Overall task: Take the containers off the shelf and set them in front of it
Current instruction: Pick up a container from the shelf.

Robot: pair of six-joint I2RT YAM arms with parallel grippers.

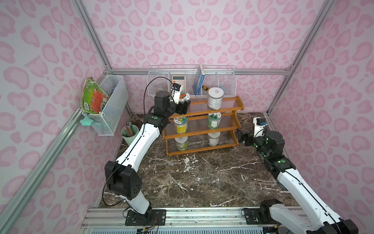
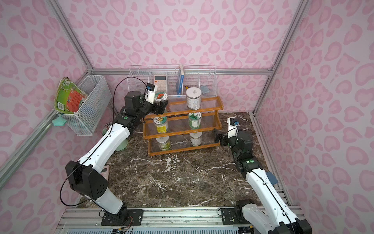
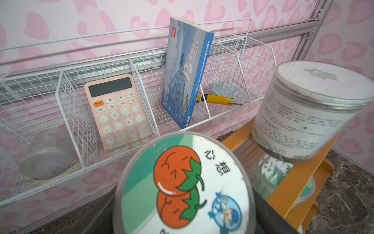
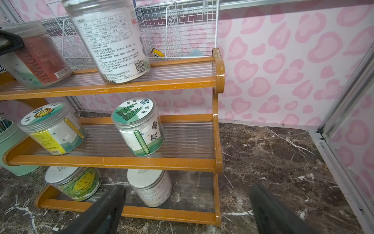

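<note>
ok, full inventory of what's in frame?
clear cylindrical white-lidded jars: six, two per shelf tier
orange-brown wooden three-tier shelf: one, back of dark marble table
white wire baskets: two, back wall and left wall
pink calculator, blue paint box, yellow utility knife: one each, back basket
mint-green pencil cup: one, left of shelf
green-and-red packet: one, left-wall basket
left hand: shut on tomato-sticker jar, top tier
right hand: open, empty, beside shelf's right end

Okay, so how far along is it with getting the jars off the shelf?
Nothing is done yet: the marble table in front of the shelf holds no jar. In hand: the left gripper is closed on the tomato jar, at the top tier. Left: that jar plus the other five jars on the tiers; the right gripper hangs open beside the shelf's right end.
</note>
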